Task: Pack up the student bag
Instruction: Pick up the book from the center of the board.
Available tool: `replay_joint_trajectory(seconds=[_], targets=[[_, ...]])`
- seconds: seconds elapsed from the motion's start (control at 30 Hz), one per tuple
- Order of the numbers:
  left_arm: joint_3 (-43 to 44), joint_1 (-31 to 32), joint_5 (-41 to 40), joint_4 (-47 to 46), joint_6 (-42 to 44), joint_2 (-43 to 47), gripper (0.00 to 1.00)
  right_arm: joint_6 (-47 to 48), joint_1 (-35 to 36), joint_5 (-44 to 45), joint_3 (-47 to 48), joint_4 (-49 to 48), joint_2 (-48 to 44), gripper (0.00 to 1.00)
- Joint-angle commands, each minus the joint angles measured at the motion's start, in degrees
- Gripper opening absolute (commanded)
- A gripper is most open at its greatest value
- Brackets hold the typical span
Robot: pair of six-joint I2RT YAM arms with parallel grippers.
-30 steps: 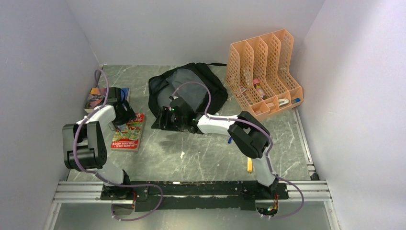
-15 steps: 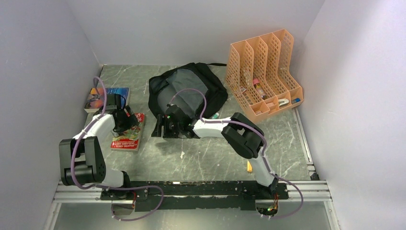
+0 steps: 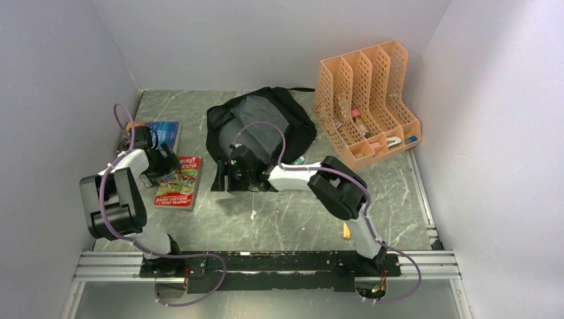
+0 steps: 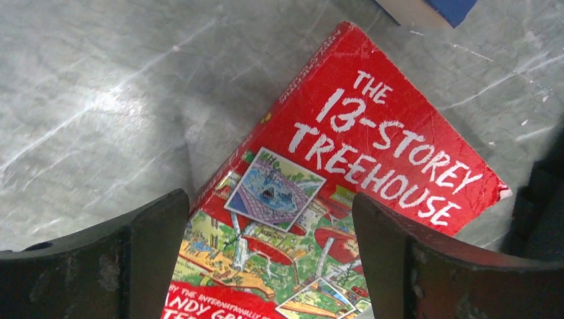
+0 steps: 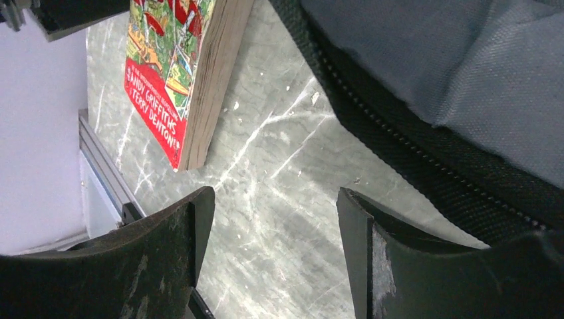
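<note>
Red paperback (image 4: 372, 153) fills the left wrist view, lying flat on the grey table (image 3: 286, 212). The left gripper (image 4: 269, 266) is poised over the book's far end, jaws wide apart and closed on nothing. Over the past second this arm has drawn back toward the left wall, uncovering more of the blue book (image 3: 159, 131) just beyond the paperback.

The right gripper (image 3: 226, 178) has lowered beside the near edge of the black backpack (image 3: 266, 123). Its jaws are also spread, with bare table between them, the backpack's zip edge on one side and the paperback's page edge on the other.

The backpack sits at the far middle of the table, its mouth gaping and grey lining showing, with the orange file rack (image 3: 366, 100) to its right. Neither book is inside it yet.

Judging by the new poses, the left arm is lining up to grip the paperback while the right readies to steady the opening, so packing has barely begun.
</note>
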State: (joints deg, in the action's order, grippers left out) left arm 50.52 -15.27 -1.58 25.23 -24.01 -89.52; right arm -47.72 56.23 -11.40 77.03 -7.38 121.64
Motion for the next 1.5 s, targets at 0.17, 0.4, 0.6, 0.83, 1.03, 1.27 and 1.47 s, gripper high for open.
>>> replay_joint_trajectory(seconds=[0.17, 0.4, 0.6, 0.83, 1.03, 1.27, 1.47], targets=[[-0.9, -0.3, 7.5, -4.1, 2.4, -3.4, 0.96, 2.4, -0.6, -2.7, -1.0, -1.3, -1.3, 0.72], [-7.3, 0.2, 13.8, -5.6, 0.4, 0.9, 0.92, 0.0, -1.1, 0.3, -1.1, -0.7, -0.8, 0.71], [-13.0, 3.9, 16.3, -5.6, -2.1, 6.8, 0.88, -2.3, -1.4, 3.1, 0.2, 0.5, 0.5, 0.71], [-13.1, 6.1, 13.5, -2.1, -3.0, 12.0, 0.88, -2.9, -1.4, 4.3, 2.6, 1.9, 2.2, 0.72], [-11.1, 6.0, 12.5, -1.9, -2.7, 8.9, 0.84, -3.8, -1.4, 9.0, 6.5, 5.3, 5.1, 0.72], [-12.5, 6.1, 14.0, -3.3, -3.0, 8.1, 0.7, -7.4, -1.3, 10.2, 11.2, 10.1, 8.5, 0.67], [-14.3, 6.1, 15.7, -4.5, -3.1, 9.6, 0.65, -8.5, -1.3, 10.1, 12.3, 11.1, 10.0, 0.57]])
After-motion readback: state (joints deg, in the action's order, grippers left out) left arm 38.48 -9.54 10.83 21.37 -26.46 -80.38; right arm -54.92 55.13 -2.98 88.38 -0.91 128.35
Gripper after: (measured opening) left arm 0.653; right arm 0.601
